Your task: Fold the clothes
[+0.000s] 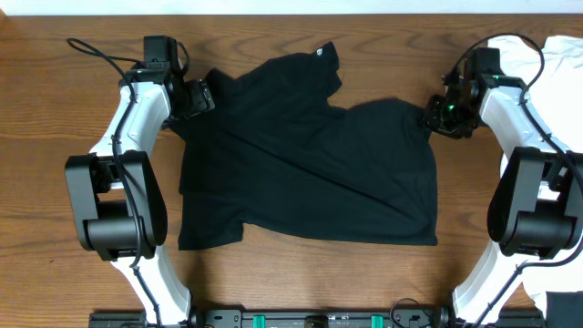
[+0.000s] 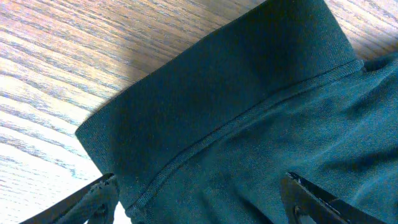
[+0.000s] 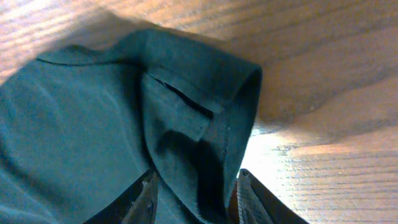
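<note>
The left claw [image 2: 198,183] is released, its 2 fingers spread wide over a hemmed edge of the black shirt [image 1: 310,173]. The shirt lies rumpled across the middle of the desk [image 1: 55,273]. At the shirt's right side, the right claw [image 3: 196,186] is part open over a bunched fold of it.

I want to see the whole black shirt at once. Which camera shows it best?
The overhead view: nearly the whole black shirt shows there, lying on the table. The left wrist view gives only a close-up of one seamed edge band, and the right wrist view only a folded corner.
</note>
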You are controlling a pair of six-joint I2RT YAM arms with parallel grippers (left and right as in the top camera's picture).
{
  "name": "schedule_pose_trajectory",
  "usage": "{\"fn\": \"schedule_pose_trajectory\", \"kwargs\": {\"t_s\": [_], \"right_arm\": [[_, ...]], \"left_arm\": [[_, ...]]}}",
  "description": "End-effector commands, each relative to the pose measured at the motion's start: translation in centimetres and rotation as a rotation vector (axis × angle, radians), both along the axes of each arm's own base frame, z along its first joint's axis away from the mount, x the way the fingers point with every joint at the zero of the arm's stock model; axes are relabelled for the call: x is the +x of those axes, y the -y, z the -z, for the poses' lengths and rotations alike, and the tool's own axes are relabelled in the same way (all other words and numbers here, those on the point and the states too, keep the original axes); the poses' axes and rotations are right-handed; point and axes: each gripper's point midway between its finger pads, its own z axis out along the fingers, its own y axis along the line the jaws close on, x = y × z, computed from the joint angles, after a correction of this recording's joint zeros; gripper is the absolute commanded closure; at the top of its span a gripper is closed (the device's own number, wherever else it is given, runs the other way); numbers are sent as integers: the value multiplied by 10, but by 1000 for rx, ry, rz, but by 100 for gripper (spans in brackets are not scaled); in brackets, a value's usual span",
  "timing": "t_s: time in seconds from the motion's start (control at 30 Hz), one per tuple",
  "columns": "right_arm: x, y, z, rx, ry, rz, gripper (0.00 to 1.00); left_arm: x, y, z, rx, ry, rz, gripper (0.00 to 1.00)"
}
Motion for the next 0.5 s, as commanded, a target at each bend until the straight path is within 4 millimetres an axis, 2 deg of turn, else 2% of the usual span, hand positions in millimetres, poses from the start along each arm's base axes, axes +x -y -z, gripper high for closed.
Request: {"fn": "schedule_pose_trajectory", "kwargs": {"t_s": [0.0, 0.2, 0.33, 0.47], "right_arm": [[-5, -4, -1, -14, 7, -26, 61], [-10, -7, 7, -10, -5, -30, 68], [-6, -12, 5, 19, 17, -40, 69], [-6, -15, 5, 30, 16, -41, 74]], "left_arm": [[-4, -2, 6, 9, -17, -6, 16], [-4, -2, 6, 9, -18, -6, 16], [-4, -2, 6, 9, -18, -6, 16], [-5, -2, 6, 9, -21, -6, 16]]}}
